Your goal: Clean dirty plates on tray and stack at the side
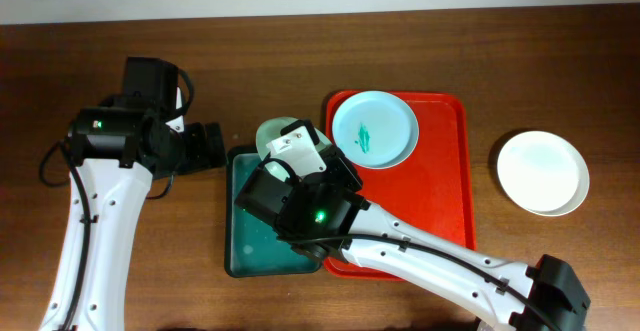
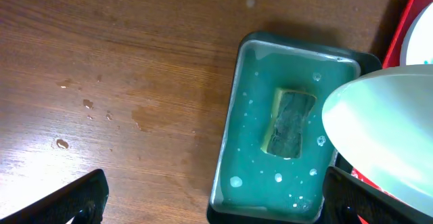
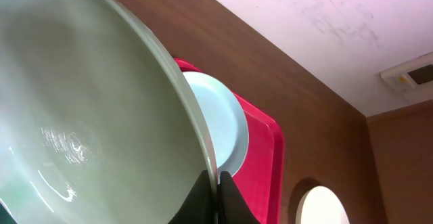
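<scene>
We see a dark brown wooden table (image 1: 120,31) with a visible grain, dotted with a few water drops (image 2: 62,143). The red tray (image 1: 445,201) is a glossy plastic rectangle with rounded corners and a raised rim. Just left of it lies a smaller dark teal tray (image 1: 250,246) holding cloudy, bubbly water and a rectangular yellow-edged sponge (image 2: 291,122).

There are 3 round, shallow plates. 1 pale blue plate (image 1: 373,129) lies in the red tray's far left corner with a teal smear at its centre. 1 clean white plate (image 1: 543,172) sits on bare wood well right of the tray. 1 mint plate (image 1: 280,133) is tilted steeply over the teal tray's far end, its face showing a wet sheen.

The right gripper (image 3: 220,193) pinches that plate's rim, its dark fingers closed tightly on the thin edge. The left gripper (image 1: 215,143) is spread wide and holds nothing, with its fingers (image 2: 84,198) hanging above the wood and the teal tray.

The right arm (image 1: 430,261) reaches diagonally from the near right across the red tray. The left arm (image 1: 95,221) rises along the left side and bends inward at the wrist.
</scene>
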`<state>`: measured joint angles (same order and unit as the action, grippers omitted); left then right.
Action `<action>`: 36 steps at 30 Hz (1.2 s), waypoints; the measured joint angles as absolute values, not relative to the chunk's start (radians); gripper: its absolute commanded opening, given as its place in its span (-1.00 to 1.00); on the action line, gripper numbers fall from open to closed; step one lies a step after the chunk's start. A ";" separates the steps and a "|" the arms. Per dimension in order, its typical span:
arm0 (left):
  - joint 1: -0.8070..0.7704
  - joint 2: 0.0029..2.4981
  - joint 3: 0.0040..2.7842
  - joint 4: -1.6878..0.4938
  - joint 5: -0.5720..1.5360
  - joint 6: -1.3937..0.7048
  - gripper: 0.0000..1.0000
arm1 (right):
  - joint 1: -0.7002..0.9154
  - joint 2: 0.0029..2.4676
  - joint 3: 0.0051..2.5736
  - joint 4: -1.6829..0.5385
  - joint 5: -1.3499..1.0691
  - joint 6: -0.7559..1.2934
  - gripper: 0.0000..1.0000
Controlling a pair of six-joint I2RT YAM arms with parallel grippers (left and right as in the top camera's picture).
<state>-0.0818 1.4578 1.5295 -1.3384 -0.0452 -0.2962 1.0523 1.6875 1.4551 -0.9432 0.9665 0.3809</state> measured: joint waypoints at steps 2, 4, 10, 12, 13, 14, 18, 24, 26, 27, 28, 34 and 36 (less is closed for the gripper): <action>-0.082 1.458 1.530 -1.338 -0.045 -0.296 0.99 | 1.052 1.687 1.455 -0.944 0.966 0.381 -0.92; -0.082 1.458 1.530 -1.338 -0.045 -0.296 0.99 | 1.052 1.687 1.455 -0.945 0.966 0.381 -0.92; -0.082 1.458 1.530 -1.338 -0.045 -0.296 0.99 | 1.052 1.687 1.455 -0.945 0.966 0.381 -0.92; -0.082 1.458 1.530 -1.338 -0.045 -0.296 0.99 | 1.052 1.687 1.455 -0.945 0.966 0.381 -0.92; -0.082 1.458 1.530 -1.338 -0.045 -0.296 0.99 | 1.052 1.687 1.455 -0.945 0.966 0.381 -0.92; -0.082 1.458 1.530 -1.338 -0.045 -0.296 0.99 | 1.052 1.687 1.455 -0.945 0.966 0.381 -0.92; -0.082 1.458 1.530 -1.338 -0.045 -0.296 0.99 | 1.052 1.687 1.455 -0.945 0.966 0.381 -0.92; -0.082 1.458 1.530 -1.338 -0.045 -0.297 0.99 | 1.048 1.639 1.551 -1.007 0.946 0.402 -0.92; -0.082 1.458 1.530 -1.338 -0.045 -0.297 0.99 | 1.039 1.639 1.555 -1.048 0.904 0.432 -0.92; -0.082 1.458 1.530 -1.339 -0.045 -0.297 0.99 | 1.027 1.640 1.583 -1.098 0.838 0.465 -0.92; -0.082 1.458 1.530 -1.339 -0.045 -0.296 0.99 | 1.003 1.635 1.626 -1.142 0.764 0.490 -0.92; -0.082 1.458 1.530 -1.338 -0.045 -0.296 0.99 | 0.468 1.397 1.881 -1.362 0.160 0.519 -0.92; -0.082 1.457 1.529 -1.339 -0.045 -0.296 0.99 | 0.231 1.356 1.884 -1.456 0.117 0.495 -0.92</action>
